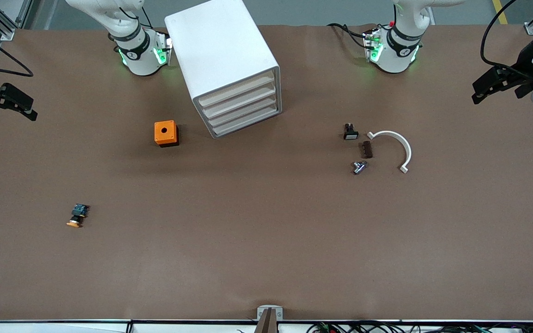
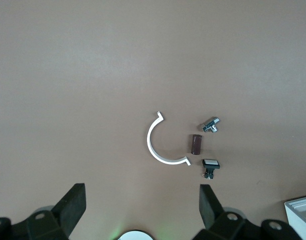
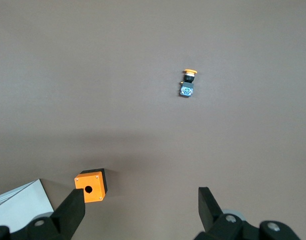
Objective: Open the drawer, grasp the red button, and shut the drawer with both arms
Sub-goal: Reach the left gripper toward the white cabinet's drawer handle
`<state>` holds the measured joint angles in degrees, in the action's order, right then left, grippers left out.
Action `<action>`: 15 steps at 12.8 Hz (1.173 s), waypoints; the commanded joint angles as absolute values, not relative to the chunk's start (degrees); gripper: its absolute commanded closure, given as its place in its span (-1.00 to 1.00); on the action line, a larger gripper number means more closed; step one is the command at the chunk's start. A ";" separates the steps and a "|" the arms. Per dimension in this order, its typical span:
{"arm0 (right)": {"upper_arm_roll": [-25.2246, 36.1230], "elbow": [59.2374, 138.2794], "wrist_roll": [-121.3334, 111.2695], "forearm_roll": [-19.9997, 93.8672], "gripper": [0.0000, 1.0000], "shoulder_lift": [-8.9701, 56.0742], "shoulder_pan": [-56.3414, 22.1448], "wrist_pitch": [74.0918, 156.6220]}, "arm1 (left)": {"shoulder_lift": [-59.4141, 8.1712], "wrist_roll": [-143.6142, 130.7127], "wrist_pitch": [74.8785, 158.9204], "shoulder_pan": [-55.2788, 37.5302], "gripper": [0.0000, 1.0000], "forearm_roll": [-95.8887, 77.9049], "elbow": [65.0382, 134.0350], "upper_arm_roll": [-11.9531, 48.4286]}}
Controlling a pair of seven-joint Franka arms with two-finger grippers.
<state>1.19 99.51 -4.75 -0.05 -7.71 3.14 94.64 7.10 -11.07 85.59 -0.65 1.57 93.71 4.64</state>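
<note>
Nearest the front camera, toward the right arm's end of the table (image 1: 266,240), an orange-capped pushbutton (image 1: 77,216) is seen lying on its side. Farther from the camera, toward the left arm's end, a small metal fitting (image 1: 359,167) is found, with a dark brown block (image 1: 367,149) and a white curved bracket (image 1: 393,148) just beside it, and a small black switch (image 1: 350,132) slightly farther still. An orange box with a hole (image 1: 166,133) is set beside the white drawer cabinet (image 1: 227,64), whose four drawers are all shut. The red-capped button cannot be seen anywhere. The right gripper (image 1: 5,101) is held above the table's edge at the right arm's end, its fingers spread wide and empty. The left gripper (image 1: 498,83) hangs over the left arm's end, likewise wide open and holding nothing.
</note>
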 commanded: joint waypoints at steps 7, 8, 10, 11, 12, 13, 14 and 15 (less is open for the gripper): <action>0.97 99.49 -5.10 -1.57 -1.00 -8.35 2.81 92.72 | 0.02 -9.84 84.46 -0.87 -1.00 0.70 90.70 4.92; 0.97 99.32 -5.27 -3.15 -1.00 -7.74 2.90 92.90 | -1.48 -10.89 84.55 -1.49 -1.00 0.70 90.53 5.36; 1.05 99.32 -5.27 -3.43 -1.00 -4.93 3.16 93.34 | -5.17 -14.83 86.12 -3.16 -1.00 0.44 90.44 6.85; 1.05 99.06 -5.19 -2.91 -1.00 -2.49 3.43 93.34 | -6.75 -17.99 87.09 -3.25 -1.00 -1.47 90.44 7.64; 1.05 97.40 -5.27 -2.99 -1.00 -0.37 3.25 92.99 | -8.51 -21.50 87.71 -3.25 -1.00 -3.67 90.35 8.17; 1.05 96.69 -5.27 -3.16 -1.00 2.17 3.69 93.34 | -10.35 -26.41 88.24 -3.34 -1.00 -5.43 90.35 8.78; 1.23 95.03 -5.36 -3.16 -1.00 4.63 3.87 92.99 | -12.72 -31.50 88.24 -3.34 -1.00 -6.93 90.26 9.92; 1.32 94.31 -5.62 -3.34 -1.00 5.62 4.30 92.99 | -15.18 -38.51 88.24 -3.34 -1.00 -8.86 89.48 11.06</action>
<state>1.35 98.47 -4.85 -2.60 1.85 3.33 94.16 -10.77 -29.73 88.65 -3.57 -6.16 92.24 9.40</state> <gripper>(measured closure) 0.000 0.000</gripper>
